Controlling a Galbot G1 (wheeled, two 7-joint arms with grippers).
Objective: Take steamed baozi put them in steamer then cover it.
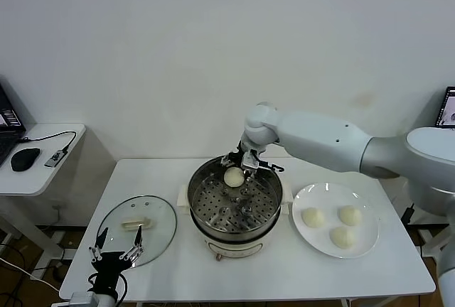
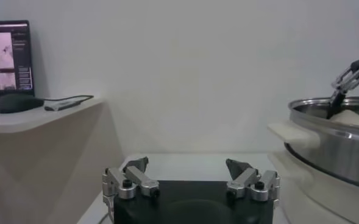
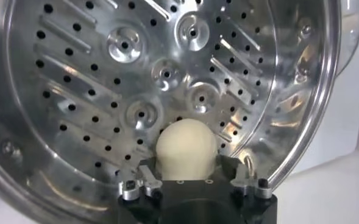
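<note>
One steamed baozi (image 1: 234,176) lies on the perforated floor of the steamer (image 1: 213,204), near its far wall. My right gripper (image 1: 243,160) hangs over it, open. In the right wrist view the bun (image 3: 186,146) sits between the spread fingers of the right gripper (image 3: 191,173), with no clear gap on either side. Three more baozi (image 1: 313,217) rest on the white plate (image 1: 323,195) to the right of the steamer. The cover (image 1: 136,229), a glass lid with a cream handle, lies flat on the table to the left. My left gripper (image 1: 117,254) waits open by the lid's near edge.
The steamer's side handle and steel wall (image 2: 337,140) rise to one side of the left gripper (image 2: 186,164). A side desk (image 1: 39,161) with a mouse and a cable stands to the left of the white table (image 1: 284,271).
</note>
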